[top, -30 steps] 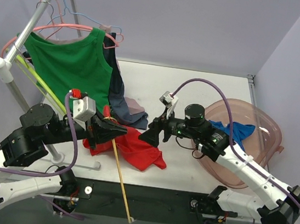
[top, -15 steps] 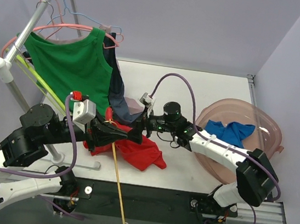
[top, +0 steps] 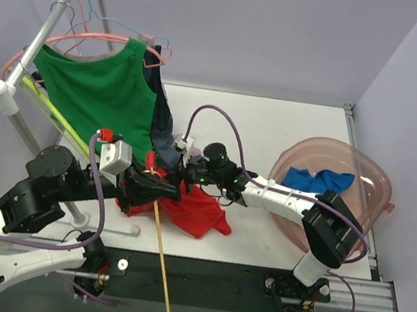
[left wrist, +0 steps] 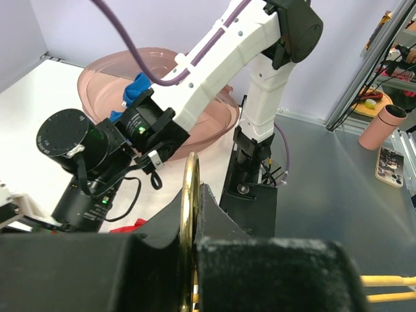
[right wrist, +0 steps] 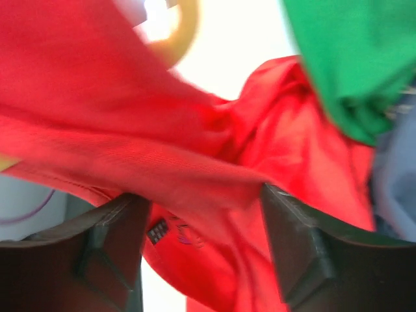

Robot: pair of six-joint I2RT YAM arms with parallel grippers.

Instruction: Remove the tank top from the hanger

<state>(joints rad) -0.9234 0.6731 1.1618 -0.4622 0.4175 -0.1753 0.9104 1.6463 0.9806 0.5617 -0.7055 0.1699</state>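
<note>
The red tank top [top: 195, 213] lies bunched on the table, still on a yellow hanger [top: 161, 251] whose bar slants toward the near edge. My left gripper [top: 167, 187] is shut on the hanger's gold hook [left wrist: 189, 214], as the left wrist view shows. My right gripper [top: 184, 177] is at the top edge of the red cloth, right against the left gripper. In the right wrist view it [right wrist: 205, 244] is open, with a fold of the red tank top [right wrist: 195, 162] lying between its wide-apart fingers [right wrist: 110, 250]. A bit of the yellow hook [right wrist: 179, 29] shows at the top.
A green tank top [top: 98, 91] hangs on the clothes rack [top: 44, 34] at the left with spare hangers. Dark and grey clothes [top: 170, 145] lie behind the red one. A pink basin [top: 370, 181] at the right holds a blue cloth [top: 317, 179].
My right arm has swung left from near the basin to the red tank top, ending beside the left gripper. The hanger's bar has shifted slightly. The left gripper has kept its hold.
</note>
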